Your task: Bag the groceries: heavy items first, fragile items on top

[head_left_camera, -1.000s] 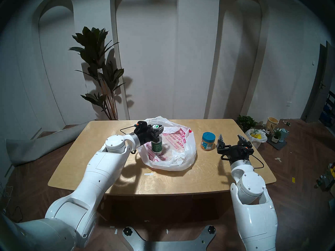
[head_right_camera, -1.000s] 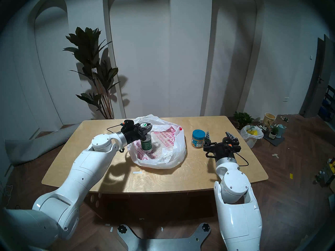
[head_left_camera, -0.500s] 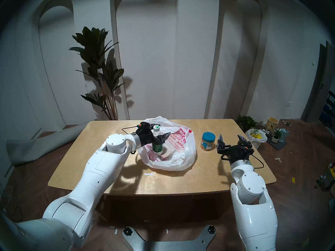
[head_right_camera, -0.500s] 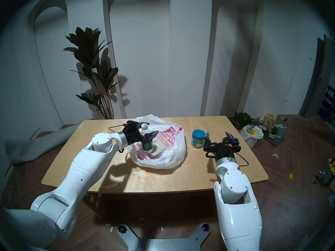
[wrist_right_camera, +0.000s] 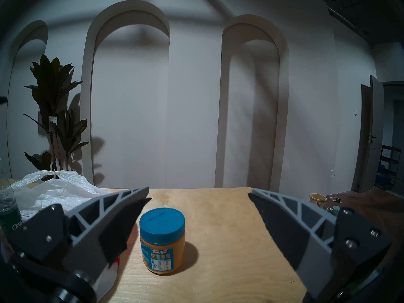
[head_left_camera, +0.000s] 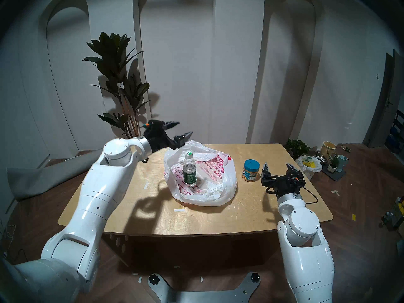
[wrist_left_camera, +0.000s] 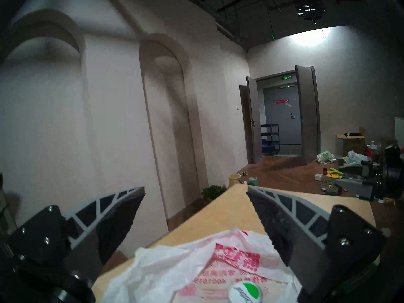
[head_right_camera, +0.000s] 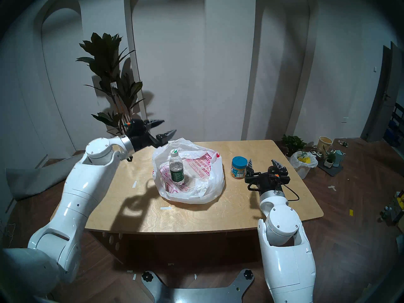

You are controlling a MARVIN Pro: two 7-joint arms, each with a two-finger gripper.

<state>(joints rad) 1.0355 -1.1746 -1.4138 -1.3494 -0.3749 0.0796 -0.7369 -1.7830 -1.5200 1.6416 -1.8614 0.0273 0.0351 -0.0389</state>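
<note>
The clear water bottle [head_left_camera: 189,170] with green label and white-green cap stands upright inside the open white bag [head_left_camera: 220,182] with red-pink print, at the table's middle. Its cap shows in the left wrist view [wrist_left_camera: 245,293], and the bag too [wrist_left_camera: 166,272]. My left gripper [head_left_camera: 185,127] is open and empty, raised above and behind the bag's left rim. The tan jar with blue lid [head_left_camera: 251,170] stands on the table right of the bag. My right gripper [head_left_camera: 278,164] is open and empty just right of the jar; the jar [wrist_right_camera: 162,241] sits ahead between its fingers.
The wooden table [head_left_camera: 196,219] has small white tape strips [head_left_camera: 179,210] near the front and left. A tall plant [head_left_camera: 119,84] stands behind the table's left. On the floor at right are a small bag with yellow lumps [head_left_camera: 309,164], pots and clutter.
My left gripper opened, let go of the bottle, and rose up and back to the left. The bottle now stands free in the bag. The right arm has not moved.
</note>
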